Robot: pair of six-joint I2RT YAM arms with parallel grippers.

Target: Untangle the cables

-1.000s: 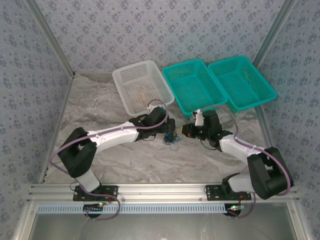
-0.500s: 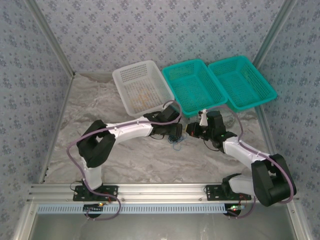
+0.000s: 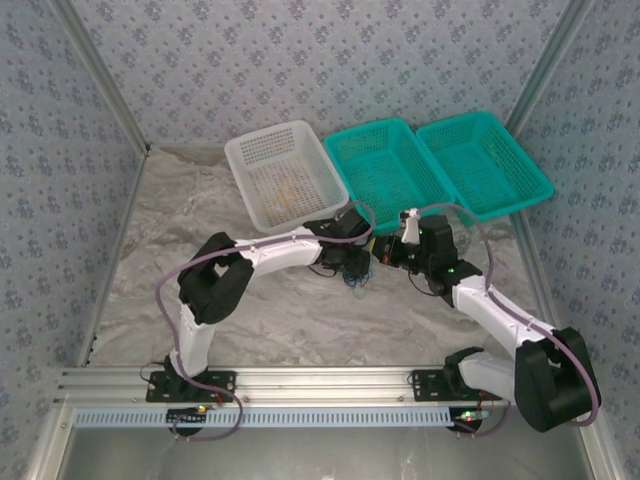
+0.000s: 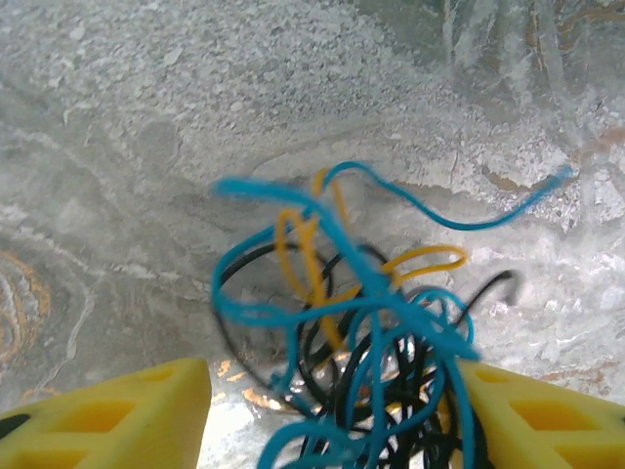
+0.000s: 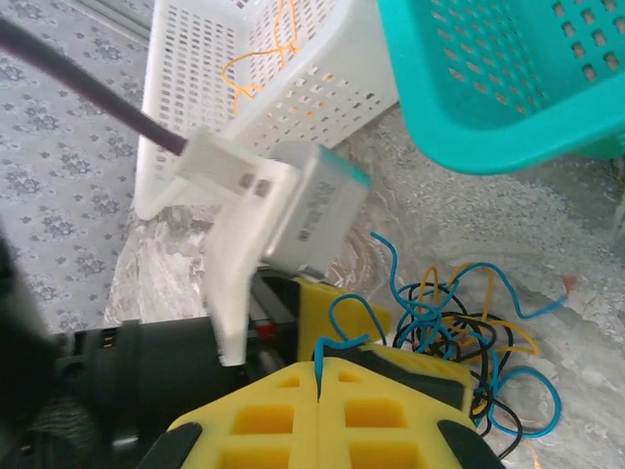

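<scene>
The cables (image 4: 342, 313), a knotted clump of blue, yellow-orange and black wires, lie on the worktop (image 3: 200, 230) at centre, just on the near side of the white basket (image 3: 285, 180) and the left teal basket (image 3: 385, 170). The left fingers (image 4: 107, 415) stand apart, one on each side of the clump. The right fingers (image 5: 319, 410) are pressed together, pinching a blue strand of the clump at their tips. A loose orange wire (image 5: 264, 49) lies inside the white basket.
</scene>
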